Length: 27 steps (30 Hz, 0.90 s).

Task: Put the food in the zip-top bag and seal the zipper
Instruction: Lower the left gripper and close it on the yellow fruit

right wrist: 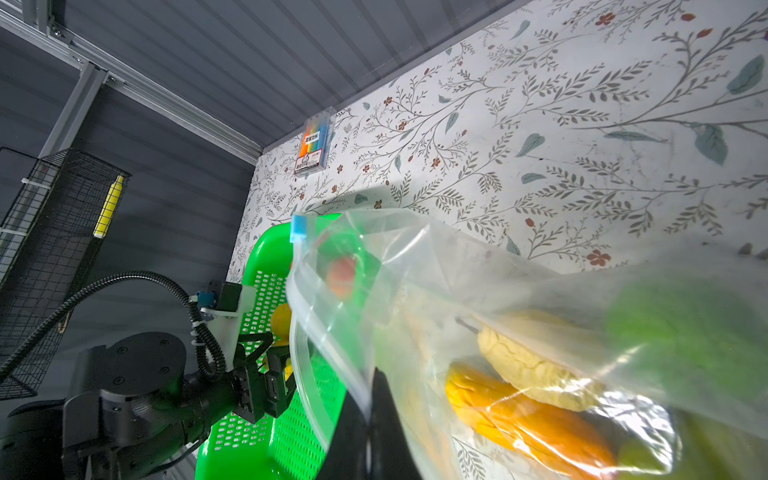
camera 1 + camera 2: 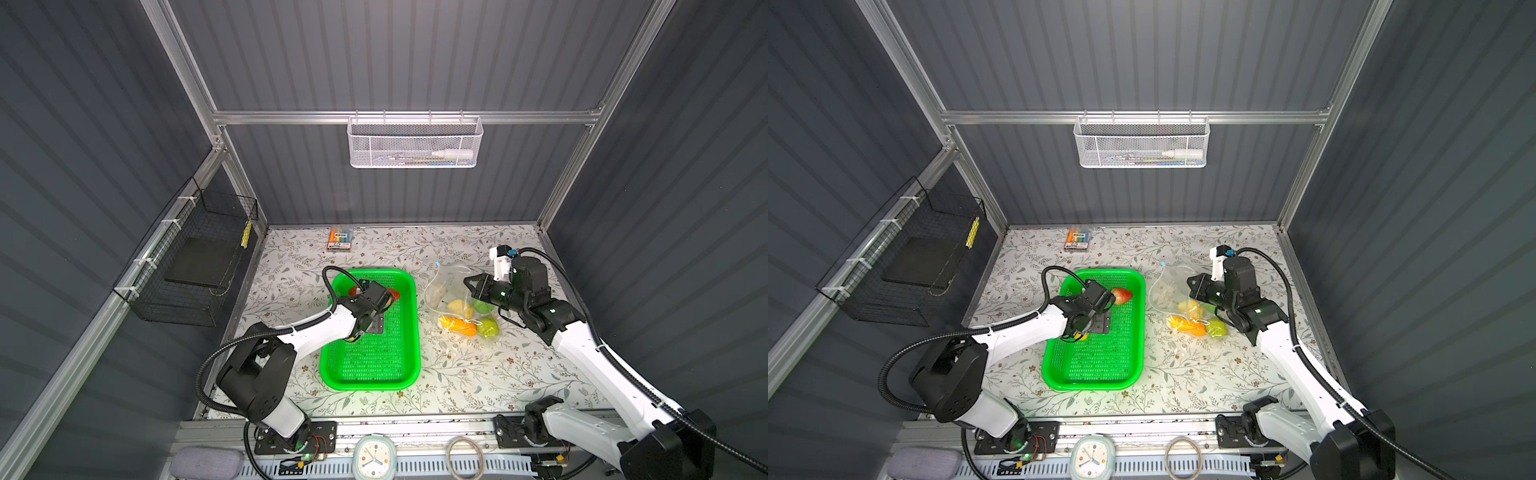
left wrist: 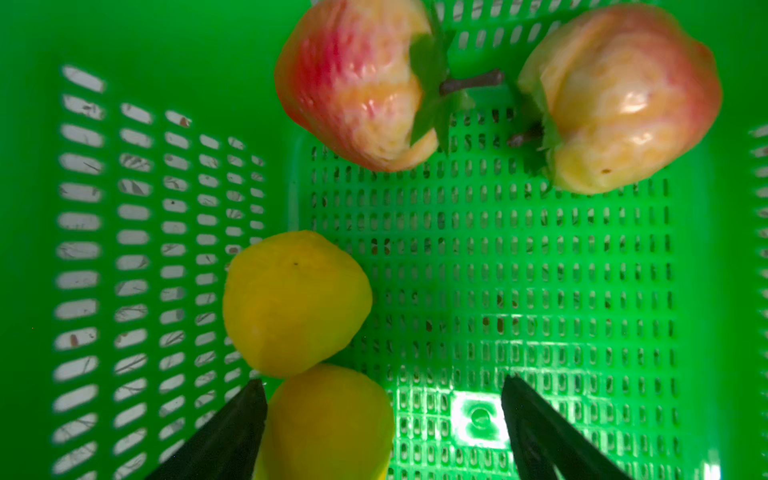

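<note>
Nearest the left wrist camera, a small yellow fruit [image 3: 328, 424] sits between the spread fingers of the left hand [image 3: 383, 383], which grips nothing and points down into the green tray [image 2: 374, 361]. Another yellow one [image 3: 295, 303] and two red fruits [image 3: 353, 83] are also left there. Right of centre in both top views, the zip-top bag [image 2: 446, 286] on the bench [image 2: 478, 374] already holds five pieces of food [image 2: 459, 326]. Its zipper [image 1: 292, 291] is unsealed. The right hand [image 2: 468, 289], reaching from the lower right, is clenched on the bag's edge.

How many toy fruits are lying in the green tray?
4. Two reddish fruits sit side by side at the green tray's far end; two yellow fruits touch near its wall, one between the open left gripper's jaws. The arm may hide more.
</note>
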Available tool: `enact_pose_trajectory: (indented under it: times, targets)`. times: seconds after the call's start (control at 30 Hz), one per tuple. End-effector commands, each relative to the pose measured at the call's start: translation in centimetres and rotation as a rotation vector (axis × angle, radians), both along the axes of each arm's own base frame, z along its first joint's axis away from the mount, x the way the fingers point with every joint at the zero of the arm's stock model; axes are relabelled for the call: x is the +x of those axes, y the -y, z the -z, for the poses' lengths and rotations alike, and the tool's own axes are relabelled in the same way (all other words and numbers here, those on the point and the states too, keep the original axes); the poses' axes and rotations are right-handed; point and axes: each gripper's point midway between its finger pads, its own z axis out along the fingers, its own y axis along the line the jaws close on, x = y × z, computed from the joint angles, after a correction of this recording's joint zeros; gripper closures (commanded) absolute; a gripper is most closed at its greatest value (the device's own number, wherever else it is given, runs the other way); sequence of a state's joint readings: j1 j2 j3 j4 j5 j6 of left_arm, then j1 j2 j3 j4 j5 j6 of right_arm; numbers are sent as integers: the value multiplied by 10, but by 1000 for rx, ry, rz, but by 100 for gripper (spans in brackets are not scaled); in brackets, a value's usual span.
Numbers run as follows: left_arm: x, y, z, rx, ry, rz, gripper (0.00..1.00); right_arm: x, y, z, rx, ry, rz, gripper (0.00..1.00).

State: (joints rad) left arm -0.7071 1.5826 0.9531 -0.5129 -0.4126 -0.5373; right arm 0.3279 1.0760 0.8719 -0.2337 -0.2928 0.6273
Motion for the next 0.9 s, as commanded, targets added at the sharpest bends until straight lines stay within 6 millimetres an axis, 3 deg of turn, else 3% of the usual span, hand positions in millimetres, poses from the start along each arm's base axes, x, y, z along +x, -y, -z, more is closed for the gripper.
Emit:
enact_pose_trajectory:
  times: [0.0, 0.33, 0.87]
  targets:
    - [-7, 1, 11, -23, -38, -20, 10, 1, -3, -9, 6, 9, -16, 100]
    - [-13, 4, 25, -43, -87, -28, 11, 1, -5, -6, 10, 2, -23, 100]
    - [-36, -5, 25, -77, -129, -44, 9, 0, -5, -6, 19, -2, -20, 100]
